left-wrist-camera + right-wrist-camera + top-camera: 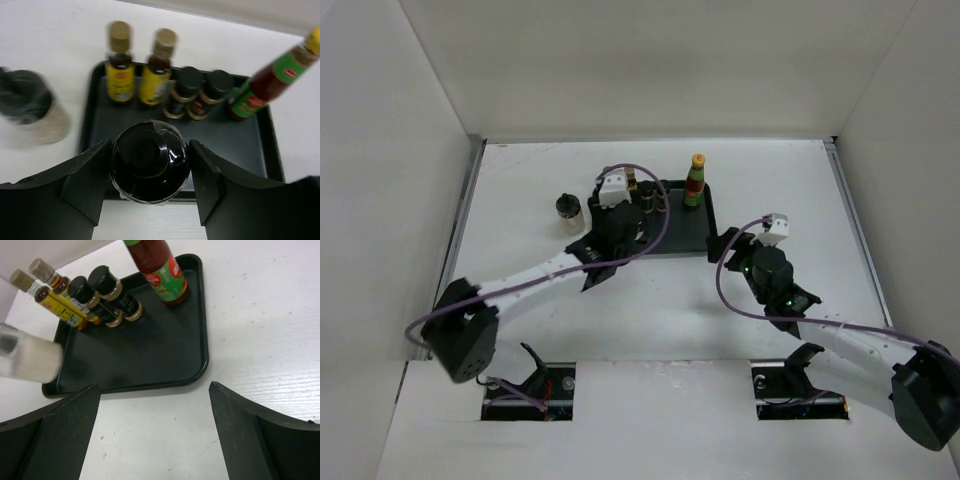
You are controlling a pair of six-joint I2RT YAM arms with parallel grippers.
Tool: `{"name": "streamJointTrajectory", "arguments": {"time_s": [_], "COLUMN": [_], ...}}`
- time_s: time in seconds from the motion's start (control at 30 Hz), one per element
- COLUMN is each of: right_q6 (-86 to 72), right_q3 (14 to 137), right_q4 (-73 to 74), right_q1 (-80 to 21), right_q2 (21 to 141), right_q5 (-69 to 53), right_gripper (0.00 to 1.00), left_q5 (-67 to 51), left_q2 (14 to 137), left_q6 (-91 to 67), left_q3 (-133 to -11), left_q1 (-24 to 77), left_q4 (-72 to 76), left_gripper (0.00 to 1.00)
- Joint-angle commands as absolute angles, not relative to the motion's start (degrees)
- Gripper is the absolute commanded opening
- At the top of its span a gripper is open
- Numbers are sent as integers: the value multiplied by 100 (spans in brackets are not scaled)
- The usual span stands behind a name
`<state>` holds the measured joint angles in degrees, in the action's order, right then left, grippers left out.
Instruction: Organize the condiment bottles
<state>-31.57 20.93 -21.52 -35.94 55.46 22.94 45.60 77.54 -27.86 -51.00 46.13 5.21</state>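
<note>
My left gripper [610, 235] [150, 167] is shut on a cream jar with a black cap [150, 160] and holds it over the front edge of the black tray [235, 145]. At the tray's back stand two yellow-labelled bottles [120, 75] [156, 75], two dark bottles [182, 92] [212, 92] and the red bottle [270, 82] [695, 182]. The second cream jar [568, 209] [30, 112] stands on the table left of the tray. My right gripper [732, 244] [154, 387] is open and empty at the tray's front right corner [197, 367].
White walls enclose the table on the left, back and right. The tray's front half [140, 350] is bare. A blurred cream shape [27, 360] shows at the tray's left end in the right wrist view.
</note>
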Motion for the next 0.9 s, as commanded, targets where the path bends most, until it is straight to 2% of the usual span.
{"name": "streamJointTrajectory", "arguments": {"time_s": [0.0, 0.27, 0.47, 0.53, 0.6, 0.67, 0.73, 0.87], "right_q6": [-3340, -3331, -3296, -3296, -3296, -3296, -3296, -3296], "right_q3": [2057, 2065, 2030, 2021, 2030, 2030, 2030, 2013], "right_q4": [-2461, -2496, -2593, -2593, -2593, -2593, -2593, -2593], "right_q1": [-3502, -3458, -3485, -3485, -3485, -3485, -3485, -3485], "right_q2": [5388, 5502, 5414, 5405, 5423, 5432, 5423, 5335], "right_q5": [2435, 2443, 2417, 2408, 2391, 2382, 2382, 2382], "right_gripper": [97, 98, 98, 98, 99, 100, 100, 100], "left_q5": [4035, 3630, 3656, 3717, 3840, 3946, 4016, 4253], "left_q2": [8496, 9816, 10353, 10380, 10310, 10126, 9802, 8853], "left_q6": [-2435, -2373, -2233, -2197, -2171, -2101, -1996, -1811], "left_q3": [-5737, -6319, -6232, -6179, -6074, -5933, -5749, -5231], "left_q1": [4706, 4741, 4856, 4856, 4864, 4865, 4838, 4637], "left_q4": [2037, 2285, 2812, 2848, 2874, 2883, 2900, 2760], "left_gripper": [36, 37, 42, 52, 72, 84, 88, 91]}}
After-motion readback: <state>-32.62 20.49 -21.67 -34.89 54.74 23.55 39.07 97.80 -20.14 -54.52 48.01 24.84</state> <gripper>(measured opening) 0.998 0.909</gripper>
